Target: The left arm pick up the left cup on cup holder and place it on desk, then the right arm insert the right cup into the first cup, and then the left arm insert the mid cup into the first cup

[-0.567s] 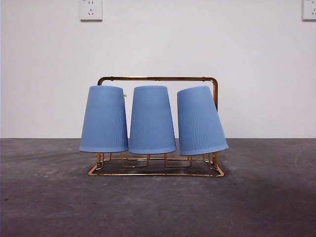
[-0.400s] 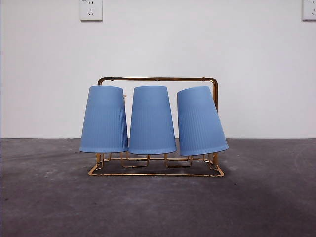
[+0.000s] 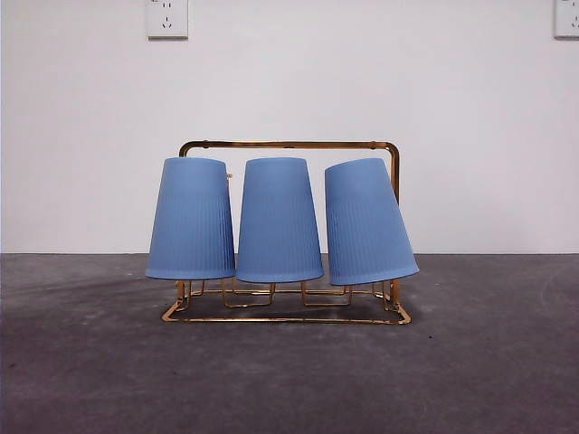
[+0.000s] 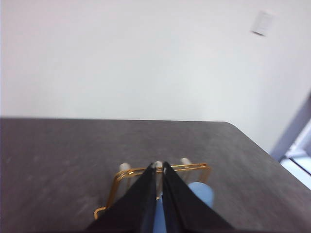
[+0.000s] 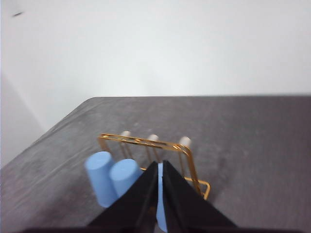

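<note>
Three blue ribbed cups hang upside down on the gold wire cup holder on the dark grey desk: the left cup, the mid cup and the right cup, which leans to the left. Neither arm shows in the front view. My left gripper is shut with nothing in it, high above the cup holder, and one blue cup peeks out beside its jaws. My right gripper is also shut and empty above the cup holder, with two cups beside it.
A white wall stands behind the desk with a socket high on the left and another at the right edge. The desk's rounded corner and its side edge show in the left wrist view.
</note>
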Controlling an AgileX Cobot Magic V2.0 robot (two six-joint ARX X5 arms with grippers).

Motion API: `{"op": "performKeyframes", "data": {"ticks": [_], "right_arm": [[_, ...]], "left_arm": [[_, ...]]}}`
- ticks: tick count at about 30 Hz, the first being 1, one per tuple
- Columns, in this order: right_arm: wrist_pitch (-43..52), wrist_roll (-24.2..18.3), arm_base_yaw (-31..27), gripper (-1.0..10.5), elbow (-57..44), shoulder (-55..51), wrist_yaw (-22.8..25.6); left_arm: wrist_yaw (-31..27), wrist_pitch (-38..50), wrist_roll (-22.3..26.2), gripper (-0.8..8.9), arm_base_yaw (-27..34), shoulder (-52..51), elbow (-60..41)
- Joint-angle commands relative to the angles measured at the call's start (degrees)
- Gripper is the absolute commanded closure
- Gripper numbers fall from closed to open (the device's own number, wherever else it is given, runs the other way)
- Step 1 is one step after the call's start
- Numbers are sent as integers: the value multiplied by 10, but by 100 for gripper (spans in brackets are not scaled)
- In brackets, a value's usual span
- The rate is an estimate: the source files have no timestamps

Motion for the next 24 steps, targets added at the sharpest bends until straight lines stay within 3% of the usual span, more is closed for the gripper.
{"op": "performKeyframes", "data": {"ticks": [1, 8, 11, 16, 19, 24], "right_arm": [[-39, -66, 24, 937, 73, 20, -1], [-144, -103, 86, 937, 170, 64, -14], [-148, -104, 103, 936, 174, 66, -28], [-148, -104, 109, 935, 174, 67, -27], [-148, -103, 109, 909, 174, 67, -27], [-148, -90, 109, 596, 174, 70, -27]], "left_arm": [[1, -29, 53, 797, -24, 25, 79], [24, -126, 90, 797, -68, 52, 167], [66, -164, 108, 797, -77, 53, 167], [68, -178, 132, 768, -80, 53, 167], [67, -177, 132, 651, -80, 53, 167], [64, -176, 132, 365, -80, 54, 167]]}}
